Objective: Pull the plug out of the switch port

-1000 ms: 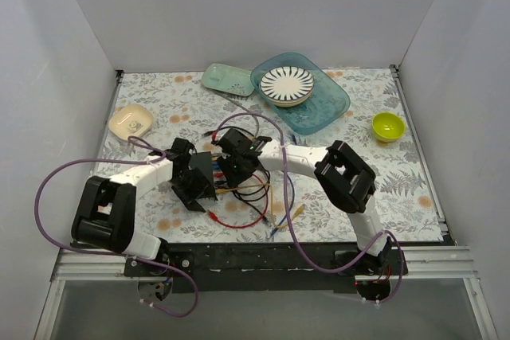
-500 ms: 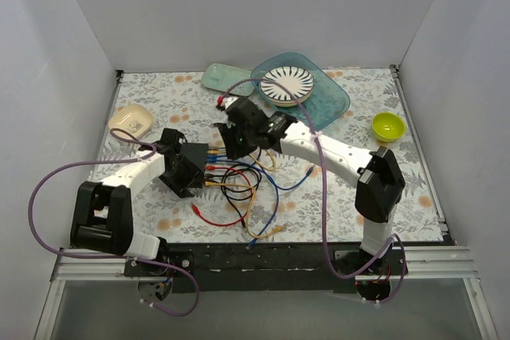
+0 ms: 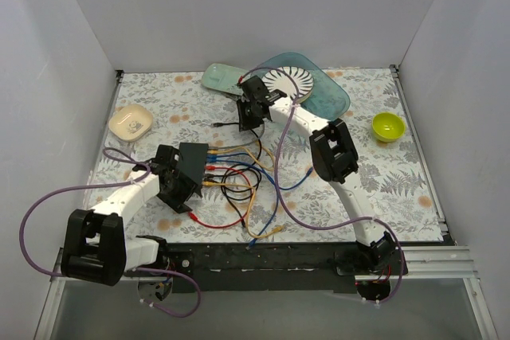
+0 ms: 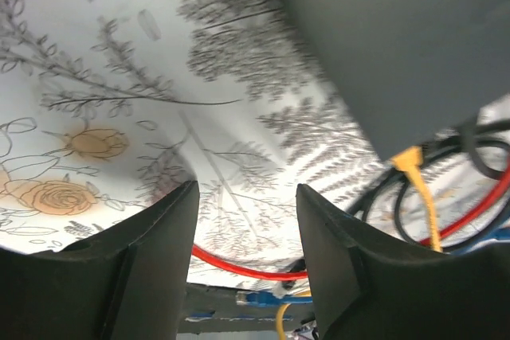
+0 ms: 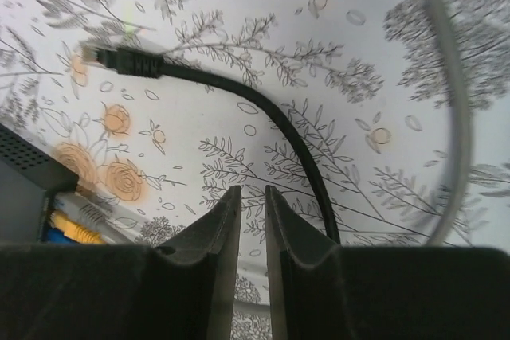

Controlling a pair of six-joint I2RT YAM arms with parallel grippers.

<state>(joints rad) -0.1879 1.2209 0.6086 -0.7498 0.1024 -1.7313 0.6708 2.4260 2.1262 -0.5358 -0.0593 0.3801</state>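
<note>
The switch (image 3: 194, 157) is a flat black box left of the middle of the table, with several coloured cables plugged into its right edge. It also shows in the left wrist view (image 4: 414, 37) and the right wrist view (image 5: 24, 169). A black plug (image 3: 217, 125) on a black cable (image 5: 263, 109) lies loose on the cloth, apart from the switch; the plug (image 5: 127, 61) faces left. My right gripper (image 3: 249, 117) (image 5: 253, 193) is shut with nothing between its jaws; the cable runs beside its right finger. My left gripper (image 3: 177, 189) (image 4: 247, 197) is open and empty, just near-left of the switch.
A teal tray (image 3: 331, 101) with a striped plate (image 3: 288, 85) sits right behind the right gripper. There is a mint dish (image 3: 223, 77), a beige dish (image 3: 131, 121) and a green bowl (image 3: 387, 126). Red (image 3: 227, 222), yellow, blue and black cables sprawl right of the switch.
My right gripper has swung away toward the far side, and the black plug now lies free on the cloth. My left gripper has hardly moved and is still right beside the switch.
</note>
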